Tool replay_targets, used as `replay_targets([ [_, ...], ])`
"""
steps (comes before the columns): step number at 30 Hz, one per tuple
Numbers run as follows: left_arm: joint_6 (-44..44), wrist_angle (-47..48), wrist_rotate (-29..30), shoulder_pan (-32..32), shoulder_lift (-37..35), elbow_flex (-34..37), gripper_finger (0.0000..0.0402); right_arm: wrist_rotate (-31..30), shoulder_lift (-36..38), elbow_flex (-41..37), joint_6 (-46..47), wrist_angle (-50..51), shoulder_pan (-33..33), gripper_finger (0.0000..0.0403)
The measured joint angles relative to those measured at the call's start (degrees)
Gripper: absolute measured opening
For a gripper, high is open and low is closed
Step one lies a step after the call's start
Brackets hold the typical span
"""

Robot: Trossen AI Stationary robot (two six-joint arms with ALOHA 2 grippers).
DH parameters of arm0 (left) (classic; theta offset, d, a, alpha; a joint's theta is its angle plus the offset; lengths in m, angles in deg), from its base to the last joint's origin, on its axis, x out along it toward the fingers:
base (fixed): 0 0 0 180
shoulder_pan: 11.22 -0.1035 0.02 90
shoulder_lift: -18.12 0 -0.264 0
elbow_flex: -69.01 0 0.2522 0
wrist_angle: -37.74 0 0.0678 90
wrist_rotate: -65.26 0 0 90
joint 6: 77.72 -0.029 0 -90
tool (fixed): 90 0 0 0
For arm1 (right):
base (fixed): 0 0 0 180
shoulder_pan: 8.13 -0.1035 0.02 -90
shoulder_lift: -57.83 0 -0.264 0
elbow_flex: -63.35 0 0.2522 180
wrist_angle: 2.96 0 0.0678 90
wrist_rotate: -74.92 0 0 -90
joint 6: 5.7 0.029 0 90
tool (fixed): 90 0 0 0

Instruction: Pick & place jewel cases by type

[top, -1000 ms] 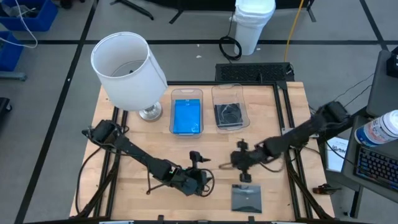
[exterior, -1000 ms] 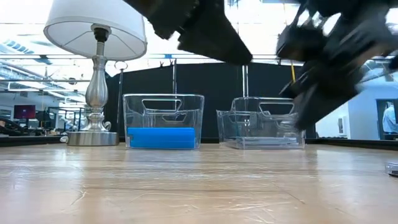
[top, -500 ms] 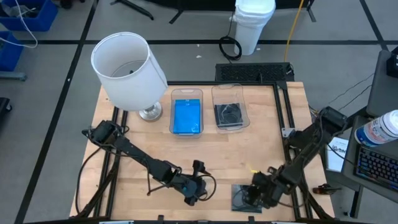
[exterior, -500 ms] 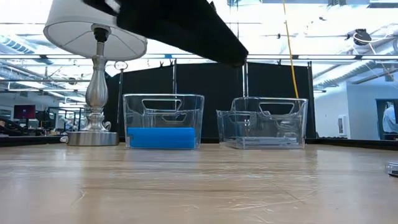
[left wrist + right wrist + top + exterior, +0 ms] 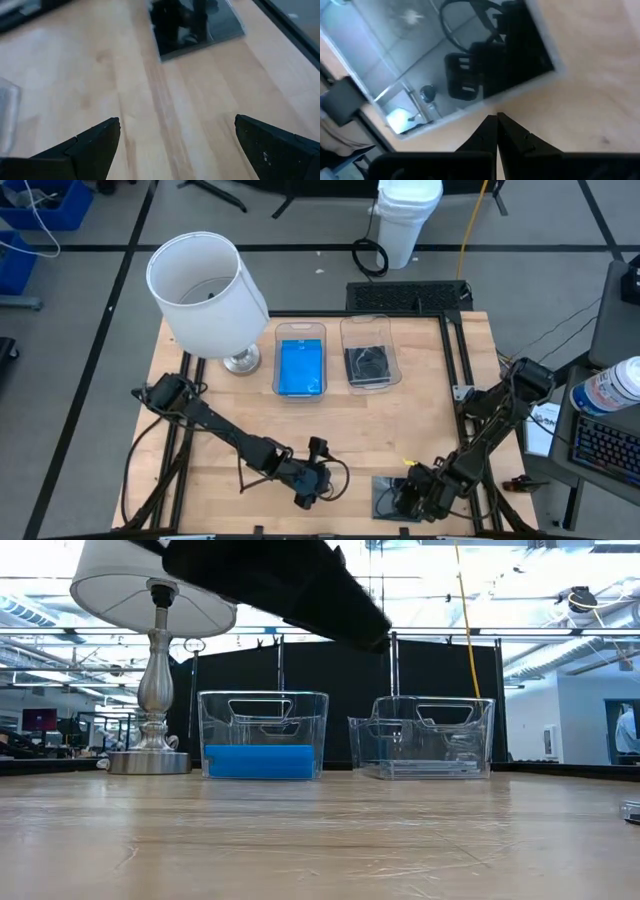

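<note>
A table lamp (image 5: 207,292) with a white shade and a silver metal base stands at the far left of the wooden table (image 5: 220,410). Beside it sit two clear rectangular plastic bins, the left bin (image 5: 300,330) and the right bin (image 5: 368,326), side by side. A white bucket (image 5: 409,218) stands on the floor beyond the table. A keyboard (image 5: 605,445) lies off the table's right edge.

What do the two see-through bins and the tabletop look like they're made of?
The two bins look like clear, glossy hard plastic: you see straight through the walls, with moulded handle cutouts. The tabletop looks like pale wood with a smooth, slightly shiny finish, showing grain lines and plank seams.
</note>
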Motion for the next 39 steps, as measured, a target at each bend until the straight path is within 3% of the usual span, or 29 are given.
replay_targets([
  [5,-0.07,2.05,-4.66,0.40,1.33,-0.04,0.0392,-2.82,-0.39,-0.30,-5.86,-2.25,2.85,0.0000],
  [9,-2.50,0.66,-4.78,1.26,4.48,0.00,0.0392,-4.40,-0.58,-0.34,-13.06,-3.58,6.68,0.0000],
  [14,-3.40,-0.30,-3.72,0.93,7.23,0.03,0.0392,-14.30,-0.83,-0.41,-26.36,-9.59,13.05,0.0000],
  [16,-3.35,-0.37,-3.57,0.66,7.69,0.04,0.0392,-15.16,-0.98,-0.48,-32.19,-13.52,15.91,0.0000],
  [20,-1.81,-0.13,-0.15,-0.04,8.12,0.02,0.0392,-11.85,-2.06,-0.51,-43.81,-19.74,22.40,0.0000],
  [28,-0.81,-0.33,-2.82,-0.12,8.48,-0.07,0.0392,0.92,-7.68,-0.45,-56.84,-23.93,34.16,0.0000],
  [34,-0.10,-3.34,-5.24,0.13,8.82,0.02,0.0393,4.99,-10.54,-0.51,-62.53,-35.76,38.65,0.0000],
  [39,2.42,-4.88,-1.32,0.15,8.85,0.09,0.0393,6.88,-10.87,-0.56,-66.56,-39.48,40.95,0.0000],
])
